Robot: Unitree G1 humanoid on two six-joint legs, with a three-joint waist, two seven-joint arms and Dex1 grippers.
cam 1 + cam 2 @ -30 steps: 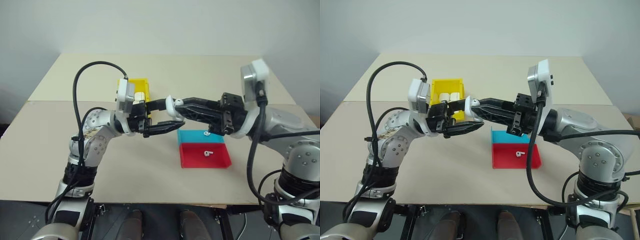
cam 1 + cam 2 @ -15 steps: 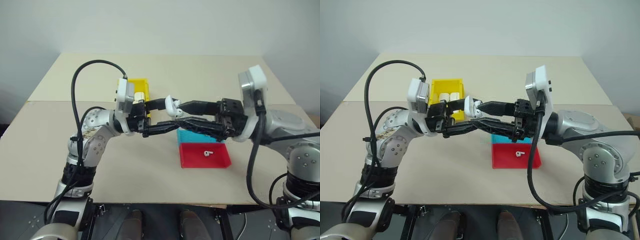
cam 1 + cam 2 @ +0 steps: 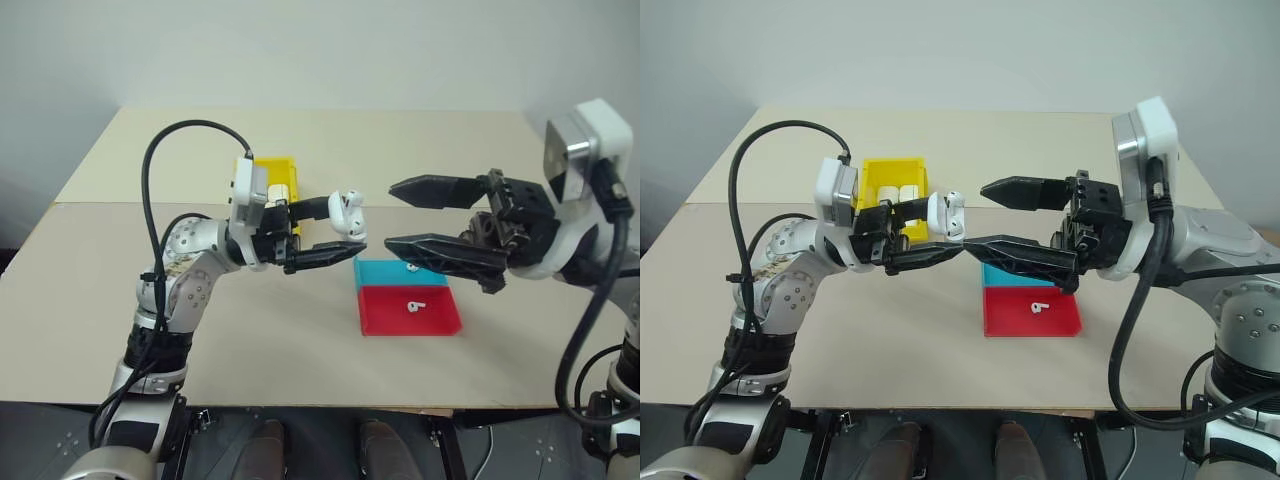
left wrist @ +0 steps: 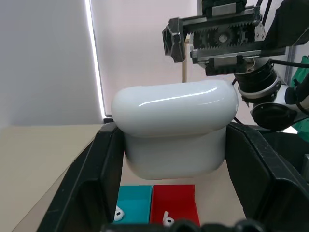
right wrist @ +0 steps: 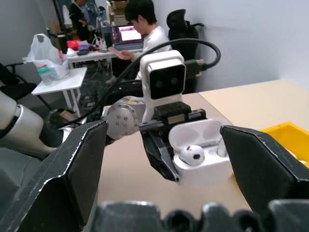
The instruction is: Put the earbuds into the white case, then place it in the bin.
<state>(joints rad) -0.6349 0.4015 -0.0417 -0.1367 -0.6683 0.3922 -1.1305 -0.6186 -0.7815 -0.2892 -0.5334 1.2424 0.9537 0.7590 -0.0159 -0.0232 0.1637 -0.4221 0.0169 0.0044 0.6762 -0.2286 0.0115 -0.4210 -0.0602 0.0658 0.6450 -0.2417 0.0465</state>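
Here the left gripper (image 3: pixel 340 231) is clamping the white case (image 3: pixel 347 209), lid open, above the beige table (image 3: pixel 250 330) so an earbud (image 5: pixel 194 154) is sitting in its well. The right gripper (image 3: pixel 415 215), jaws spread wide, is hanging empty beside the case. Below it, another earbud (image 3: pixel 415 306) is lying in the red tray (image 3: pixel 410 318), one more (image 4: pixel 119 213) in the blue tray (image 4: pixel 136 208); the yellow bin (image 3: pixel 890 178) is waiting behind. An office with a seated person (image 5: pixel 145 29) is showing beyond.
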